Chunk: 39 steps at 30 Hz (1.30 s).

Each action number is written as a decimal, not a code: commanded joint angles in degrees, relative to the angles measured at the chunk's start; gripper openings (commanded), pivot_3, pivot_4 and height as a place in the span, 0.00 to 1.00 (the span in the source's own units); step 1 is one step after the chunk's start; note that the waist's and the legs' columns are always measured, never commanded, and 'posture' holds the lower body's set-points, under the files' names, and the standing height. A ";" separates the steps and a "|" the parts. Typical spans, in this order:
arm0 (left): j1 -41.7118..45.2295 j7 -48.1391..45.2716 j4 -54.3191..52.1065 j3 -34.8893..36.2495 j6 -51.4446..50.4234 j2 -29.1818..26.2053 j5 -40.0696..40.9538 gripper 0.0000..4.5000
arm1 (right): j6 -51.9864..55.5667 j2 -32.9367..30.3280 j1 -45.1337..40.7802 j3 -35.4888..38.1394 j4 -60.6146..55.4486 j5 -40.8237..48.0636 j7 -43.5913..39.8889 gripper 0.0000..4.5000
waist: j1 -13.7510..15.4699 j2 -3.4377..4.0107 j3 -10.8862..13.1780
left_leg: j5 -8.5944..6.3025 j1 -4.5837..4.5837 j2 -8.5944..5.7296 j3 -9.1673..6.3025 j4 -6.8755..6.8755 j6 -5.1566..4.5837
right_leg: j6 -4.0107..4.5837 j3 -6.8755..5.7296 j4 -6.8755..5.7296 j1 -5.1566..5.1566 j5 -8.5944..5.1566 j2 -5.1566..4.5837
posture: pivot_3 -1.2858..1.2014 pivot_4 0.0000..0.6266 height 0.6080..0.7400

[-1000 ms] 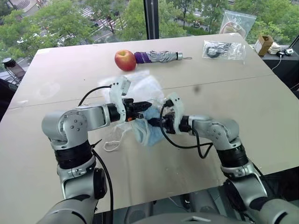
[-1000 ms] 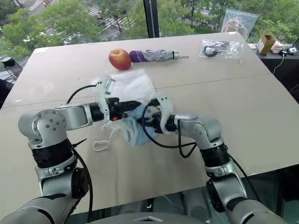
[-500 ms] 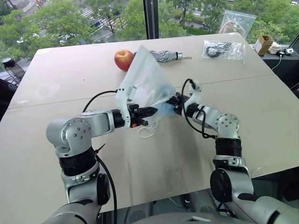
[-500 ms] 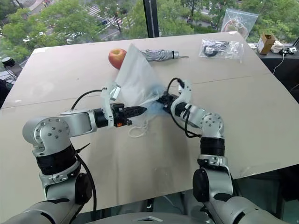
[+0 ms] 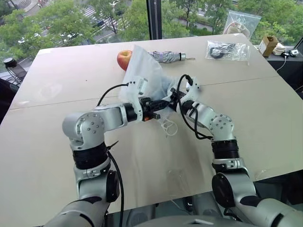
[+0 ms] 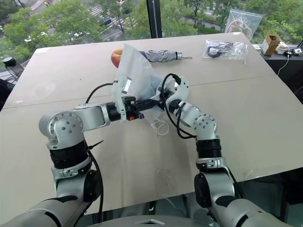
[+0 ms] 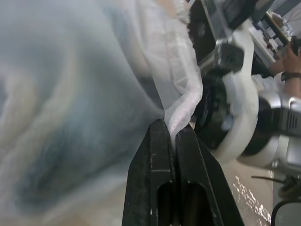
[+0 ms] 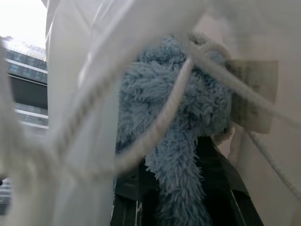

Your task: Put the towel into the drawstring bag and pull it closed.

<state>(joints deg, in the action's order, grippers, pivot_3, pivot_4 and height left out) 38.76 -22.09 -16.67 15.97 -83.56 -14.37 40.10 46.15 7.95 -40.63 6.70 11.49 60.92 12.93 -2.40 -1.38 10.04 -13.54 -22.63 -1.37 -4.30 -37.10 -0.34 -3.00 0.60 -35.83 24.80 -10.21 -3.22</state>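
The towel [image 8: 181,136] is that fluffy light-blue scrap; in the right wrist view it sits dead centre, bunched between the right gripper [image 5: 173,99] fingers — so that hand is clamped on it — with white fabric and cord draped all around. It looks feather-light and floppy, so my guess is it'll squash down into any space; pinching a fat fold like this seems the way to go, since a thin corner could slip out.

The bag [image 5: 144,71] is a thin see-through white pouch, standing up like a tent just above centre in the head view; the left gripper [image 5: 161,105] has its fingers [image 7: 162,179] squeezed tight on a ruffled bit of the rim, which the left wrist view shows well. The fabric looks flimsy and a bit slick, so the mouth will probably collapse unless it's held taut. The cord [image 5: 168,126] dangles in a loop just below the two hands; that's what I'd grab for the closing pull.

Labels: there's a small white tag [image 6: 126,84] on the bag and a tan patch [image 8: 251,94] showing through the fabric; can't read either.

Behind the bag, upper middle of the frame, an apple [image 5: 123,57] and a folded umbrella [image 5: 168,56]; a clear plastic bag [image 5: 227,49] sits upper right on the table [image 5: 57,142].
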 commanded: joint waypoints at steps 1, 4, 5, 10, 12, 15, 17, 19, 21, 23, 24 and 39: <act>1.52 0.83 1.73 -0.44 3.87 -0.21 -0.89 0.00 | 0.93 8.83 -4.05 -3.30 -3.02 0.99 -1.56 0.41 | -0.13 0.00 0.00 | 0.00 0.00 0.02 0.00 0.02 0.00 | 0.00 0.01 0.00 0.02 0.00 0.03 | 0.52 0.24 1.00; 1.77 0.61 2.99 -0.24 5.62 -1.47 -1.26 0.00 | 1.41 3.53 -2.65 -7.20 -3.83 -5.31 -4.03 0.66 | -0.11 0.00 0.00 | 0.00 0.01 0.09 -0.03 0.04 0.00 | 0.01 -0.03 -0.01 0.02 0.00 0.11 | 0.52 0.24 1.00; 1.72 0.35 3.15 -0.87 6.35 -2.27 -1.71 0.00 | 1.34 1.26 -2.08 -9.26 -4.17 -8.29 -5.52 0.71 | -0.12 0.00 0.00 | 0.00 0.01 0.09 -0.03 0.04 0.00 | 0.01 -0.03 -0.01 0.02 0.00 0.11 | 0.52 0.24 1.00; 2.11 -0.60 5.40 -2.93 9.84 -4.45 -2.92 0.00 | 1.36 -5.30 1.68 -12.52 -6.55 -16.47 -13.01 0.95 | -0.06 0.00 0.00 | 0.00 0.00 0.07 0.03 0.03 0.00 | 0.00 0.04 0.02 0.03 0.00 0.10 | 0.52 0.24 1.00; 2.81 -0.52 6.78 -2.88 11.35 -4.71 -3.28 0.00 | 2.22 -7.28 2.77 -11.67 -9.04 -15.96 -16.33 0.95 | 0.20 0.00 0.00 | 0.00 -0.01 0.06 0.00 0.03 0.00 | 0.00 0.00 0.02 0.03 0.00 0.09 | 0.52 0.24 1.00; 3.41 -0.69 8.22 -3.25 12.72 -5.49 -3.41 0.00 | 2.57 -11.43 4.53 -11.70 -13.80 -15.11 -24.37 0.95 | 0.22 0.00 0.00 | 0.00 -0.06 0.02 -0.02 -0.03 0.00 | -0.01 0.01 0.04 0.02 0.00 0.07 | 0.52 0.24 1.00; 3.54 -0.85 8.85 -3.57 13.35 -5.98 -3.46 0.00 | 0.09 -19.25 6.94 -15.41 -18.77 -17.76 -35.29 0.95 | 0.32 0.01 0.01 | 0.00 -0.06 0.02 -0.01 -0.03 0.00 | -0.01 0.03 0.03 0.02 0.00 0.07 | 0.52 0.24 1.00; 3.69 -0.95 9.36 -3.79 13.81 -6.35 -3.44 0.00 | -3.93 -26.76 8.46 -18.86 -20.71 -21.91 -44.60 0.95 | 0.30 0.01 0.01 | -0.01 -0.08 0.01 -0.06 -0.03 -0.01 | -0.03 -0.05 0.08 0.00 -0.02 0.07 | 0.52 0.24 1.00; 3.77 -1.02 9.69 -4.01 14.16 -6.65 -3.34 0.00 | -7.16 -30.20 8.62 -20.23 -19.65 -25.12 -48.84 0.95 | 0.02 0.00 0.01 | -0.01 -0.07 0.01 -0.03 -0.03 -0.01 | -0.05 -0.03 0.09 0.00 -0.03 0.08 | 0.52 0.24 1.00; 3.87 -1.10 9.87 -4.14 14.36 -6.84 -3.28 0.00 | -12.88 -30.48 6.41 -20.67 -12.73 -32.14 -46.74 0.95 | -0.27 -0.01 0.01 | 0.00 -0.04 0.06 0.01 -0.03 -0.01 | -0.05 -0.01 0.08 0.01 -0.03 0.11 | 0.52 0.24 1.00; 3.84 -1.19 9.94 -4.28 14.49 -6.96 -3.36 0.00 | -15.22 -29.91 5.06 -20.96 -8.93 -35.47 -45.25 0.95 | -0.38 -0.01 0.01 | 0.00 0.02 0.10 0.04 -0.02 0.00 | -0.06 0.02 0.05 0.01 -0.03 0.17 | 0.52 0.24 1.00; 2.50 -1.10 9.79 -5.10 15.48 -7.59 -3.88 0.00 | -37.47 -17.25 -9.38 -14.39 29.57 -51.65 -36.74 0.40 | 0.24 -0.02 0.02 | 0.14 -0.09 -0.01 0.04 0.02 0.26 | 0.04 0.15 0.18 0.04 0.05 0.01 | 0.52 0.24 1.00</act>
<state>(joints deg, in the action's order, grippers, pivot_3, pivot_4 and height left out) 41.03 -22.89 -5.48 10.69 -69.45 -21.32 36.06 10.50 -9.15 -48.56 -9.27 42.10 9.31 -23.30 -2.16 -1.40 10.05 -13.40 -22.71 -1.38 -4.26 -37.06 -0.09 -2.95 0.74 -35.66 24.84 -10.16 -3.20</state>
